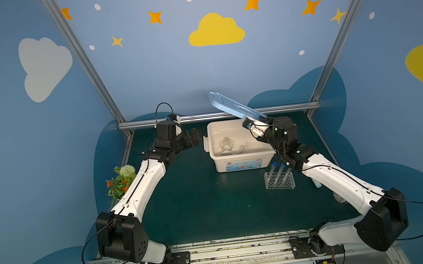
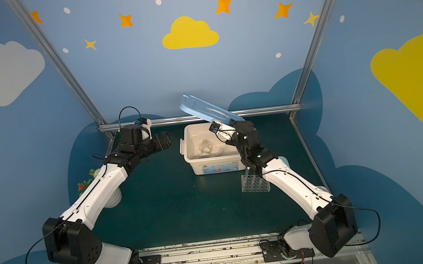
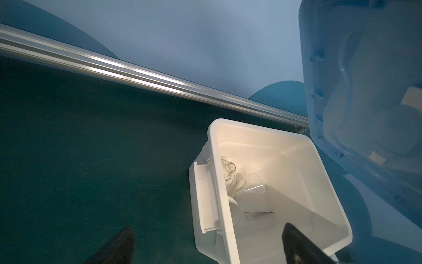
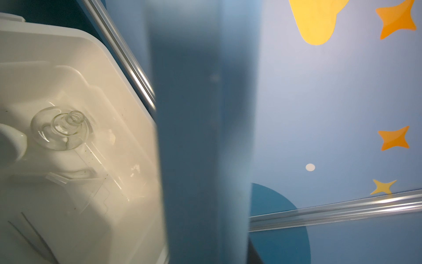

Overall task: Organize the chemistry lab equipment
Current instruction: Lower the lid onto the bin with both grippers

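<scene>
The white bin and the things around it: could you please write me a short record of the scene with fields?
bin: white, open, at back middle of table
lid: blue, tilted up over the bin's back edge
right hand: shut on lid
left hand: open, empty, beside bin's left wall
in bin: clear flask, funnel
rack: clear, before bin's right corner, test tubes standing in it
plant: table's left edge

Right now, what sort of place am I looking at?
Probably a robot teaching booth dressed as a playful mini lab: cloud-and-star walls, an aluminium frame round a green table, and a test tube rack.
</scene>
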